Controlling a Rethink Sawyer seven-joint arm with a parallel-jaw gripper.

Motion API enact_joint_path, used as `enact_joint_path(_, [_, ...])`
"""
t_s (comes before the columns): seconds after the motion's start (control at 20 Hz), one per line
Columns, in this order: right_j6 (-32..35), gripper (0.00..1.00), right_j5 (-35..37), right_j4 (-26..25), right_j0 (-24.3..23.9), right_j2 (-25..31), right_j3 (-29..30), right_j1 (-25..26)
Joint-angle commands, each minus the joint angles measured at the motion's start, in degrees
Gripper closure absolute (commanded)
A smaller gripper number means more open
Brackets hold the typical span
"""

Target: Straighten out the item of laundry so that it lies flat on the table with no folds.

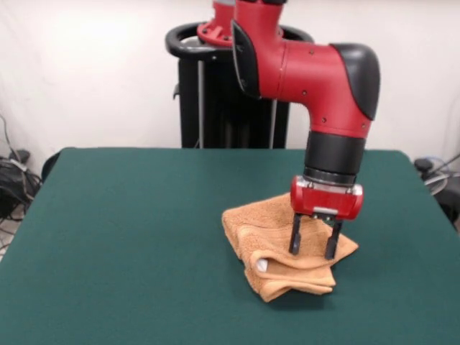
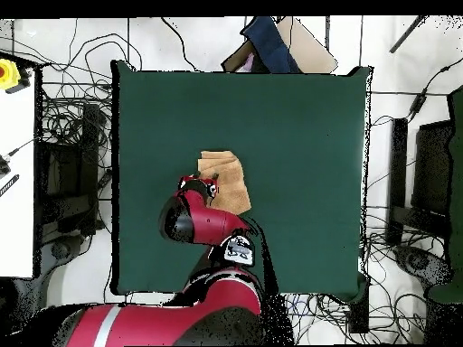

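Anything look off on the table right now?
Only the towel: it lies bunched in folded layers on the green table, with one edge curled into a roll at its front. The gripper stands over it, fingers open. Nothing spilled or damaged.

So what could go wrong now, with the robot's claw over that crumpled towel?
The towel is folded over itself in layers, so the open gripper might pinch several layers at once and just drag the whole bundle across the table instead of opening it. It might also grab only the top fold and let it slip, leaving the towel as bunched as it is.
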Motion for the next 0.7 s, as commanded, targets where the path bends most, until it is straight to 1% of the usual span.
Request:
enact_joint_path(0.05, [12.0, 0.0, 17.1, 5.0, 0.8, 5.3, 1.7, -6.2])
enact_joint_path(0.15, [12.2, 0.0, 17.9, 5.0, 1.8, 4.2, 1.8, -6.9])
enact_joint_path(0.2, [12.4, 0.0, 17.3, 4.8, 1.6, 4.5, 1.8, -6.4])
enact_joint_path(0.45, [13.2, 0.0, 12.0, 2.8, -1.1, 9.2, 0.4, -1.1])
enact_joint_path(0.6, [13.7, 0.0, 11.3, 2.7, -2.5, 12.4, 0.8, 0.9])
enact_joint_path(0.7, [14.1, 0.0, 11.1, 3.2, -1.5, 11.8, 1.0, 1.2])
